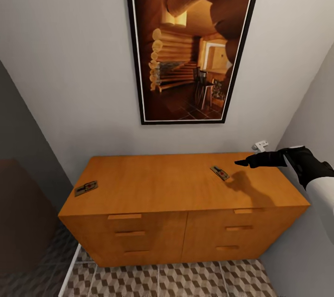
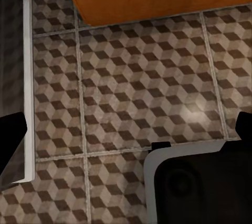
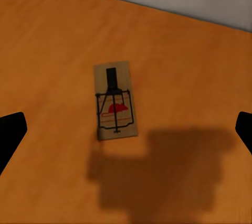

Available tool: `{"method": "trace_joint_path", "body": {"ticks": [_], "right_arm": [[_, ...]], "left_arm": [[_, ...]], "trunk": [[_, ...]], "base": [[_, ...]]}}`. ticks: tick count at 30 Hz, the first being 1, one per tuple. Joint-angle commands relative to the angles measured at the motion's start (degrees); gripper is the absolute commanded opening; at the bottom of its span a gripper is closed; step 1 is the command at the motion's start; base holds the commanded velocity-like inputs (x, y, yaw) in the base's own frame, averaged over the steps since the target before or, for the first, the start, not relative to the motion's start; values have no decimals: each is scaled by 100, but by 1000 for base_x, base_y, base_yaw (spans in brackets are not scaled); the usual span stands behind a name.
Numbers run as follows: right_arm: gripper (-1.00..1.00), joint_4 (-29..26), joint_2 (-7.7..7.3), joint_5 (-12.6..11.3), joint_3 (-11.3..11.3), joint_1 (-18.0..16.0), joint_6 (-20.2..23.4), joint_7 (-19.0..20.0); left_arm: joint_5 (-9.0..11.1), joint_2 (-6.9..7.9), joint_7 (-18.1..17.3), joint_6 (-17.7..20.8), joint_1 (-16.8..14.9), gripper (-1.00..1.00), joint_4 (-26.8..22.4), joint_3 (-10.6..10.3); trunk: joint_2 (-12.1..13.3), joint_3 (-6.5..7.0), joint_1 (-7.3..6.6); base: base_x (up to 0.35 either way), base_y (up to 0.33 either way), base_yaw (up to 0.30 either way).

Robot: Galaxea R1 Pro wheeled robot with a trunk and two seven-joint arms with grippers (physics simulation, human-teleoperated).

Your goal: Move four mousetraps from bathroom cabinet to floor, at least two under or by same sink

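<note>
A narrow bathroom corner it was, pale grey walls closing in, and a tall black-framed picture of a log cabin interior (image 1: 195, 40) hung above the wide low orange-brown wooden cabinet (image 1: 162, 186) with its slim bar handles. Below it ran the bathroom floor of brown, beige and white cube-patterned tiles (image 1: 176, 281).

Two traps sat on the cabinet top! One small flat tan wooden mousetrap with dark wire and a red spot (image 1: 220, 173) lay near the back edge toward the right end, flat on the wood. The other tan mousetrap (image 1: 86, 188) lay at the left edge, toward the front left corner, well apart from the first.

The right gripper (image 1: 243, 163), black, on its white-sleeved arm, hung over the cabinet's right end, just beside the near trap and above it, casting a shadow on the wood. From the right wrist, that trap (image 3: 115, 99) lay between the fingers, which stood wide apart and held nothing.

The left gripper (image 2: 126, 135) pointed down over the tiled floor (image 2: 131, 77) by the cabinet's front, fingers spread wide, empty.
</note>
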Motion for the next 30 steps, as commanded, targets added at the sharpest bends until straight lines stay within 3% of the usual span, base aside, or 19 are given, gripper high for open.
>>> {"method": "trace_joint_path", "body": {"ticks": [1,30], "right_arm": [[100,-10,-5,24,14,-4,24,22],[100,-10,-5,24,14,-4,24,22]], "left_arm": [[45,-1,-10,-33,-11,100,22,-44],[45,-2,-10,-28,-11,100,22,-46]], "trunk": [[-13,-21,3],[-13,-287,3]], "base": [[0,0,0],[0,0,0]]}}
